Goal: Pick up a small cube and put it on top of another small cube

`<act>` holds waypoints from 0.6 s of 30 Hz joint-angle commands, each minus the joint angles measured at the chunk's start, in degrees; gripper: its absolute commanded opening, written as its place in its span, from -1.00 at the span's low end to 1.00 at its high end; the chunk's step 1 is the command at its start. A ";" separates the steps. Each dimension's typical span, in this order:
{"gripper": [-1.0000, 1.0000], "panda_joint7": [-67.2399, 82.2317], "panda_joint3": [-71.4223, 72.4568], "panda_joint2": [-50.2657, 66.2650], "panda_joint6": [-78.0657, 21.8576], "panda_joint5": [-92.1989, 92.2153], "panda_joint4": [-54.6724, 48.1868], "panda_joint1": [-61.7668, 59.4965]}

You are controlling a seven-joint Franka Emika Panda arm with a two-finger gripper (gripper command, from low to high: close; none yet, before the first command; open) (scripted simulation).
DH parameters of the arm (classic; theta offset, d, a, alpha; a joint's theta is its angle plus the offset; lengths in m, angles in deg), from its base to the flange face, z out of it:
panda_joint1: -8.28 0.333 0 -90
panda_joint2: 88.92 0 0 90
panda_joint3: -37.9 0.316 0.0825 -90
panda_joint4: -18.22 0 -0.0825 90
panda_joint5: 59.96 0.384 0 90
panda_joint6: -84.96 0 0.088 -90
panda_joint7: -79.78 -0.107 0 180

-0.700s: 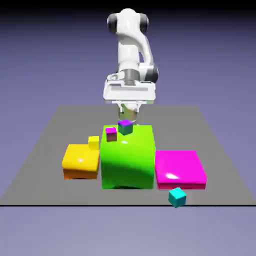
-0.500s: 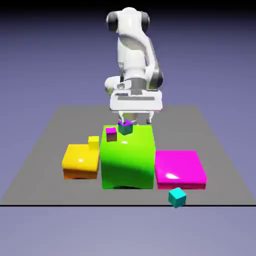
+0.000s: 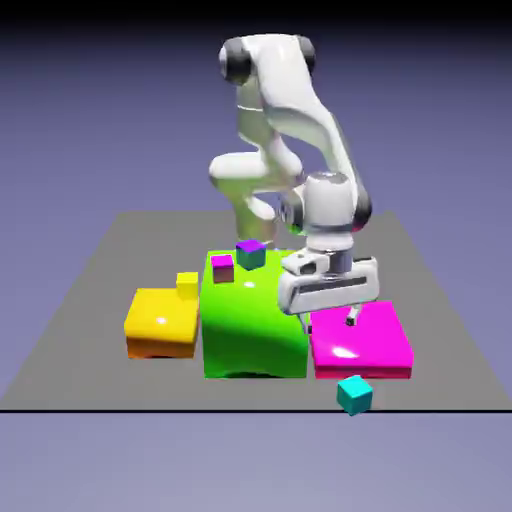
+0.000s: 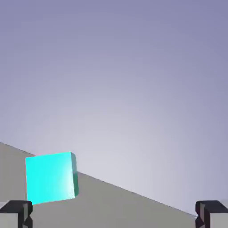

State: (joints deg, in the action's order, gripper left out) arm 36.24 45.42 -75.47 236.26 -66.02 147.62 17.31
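Note:
The small cube, plain teal, lies on the grey table near its front edge, in front of the magenta block. In the hand view the small cube shows at the lower left, just above the left fingertip and not between the fingers. My gripper hangs low over the magenta block's back left corner, behind and above the cube. It is open and holds nothing. Other small cubes stand apart: a teal one with a purple top and a magenta one on the green block.
A big green block stands in the middle, close to the gripper on the exterior view's left. A flat yellow block carries a small yellow cube. The table's front edge runs just before the plain teal cube.
The arm has swung from above the green block's back edge down and toward the exterior view's right, over the magenta block. The jaws stay open; no cube has moved.

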 commanded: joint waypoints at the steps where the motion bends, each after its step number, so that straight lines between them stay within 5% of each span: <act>1: 0.00 -0.05 0.34 2.08 -1.02 -0.27 -1.43 0.38; 8: 0.00 -0.30 2.11 12.92 -6.36 -1.70 -8.86 2.34; 13: 0.00 -1.72 0.00 21.90 0.87 -3.73 -10.60 3.95; 14: -1.00 -1.72 0.00 21.91 0.87 -3.73 -10.60 3.95; 18: -1.00 -0.74 1.46 15.68 -4.14 -2.32 -9.39 2.83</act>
State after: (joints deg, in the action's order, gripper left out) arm 35.55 46.89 -59.78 232.12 -68.28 138.23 20.14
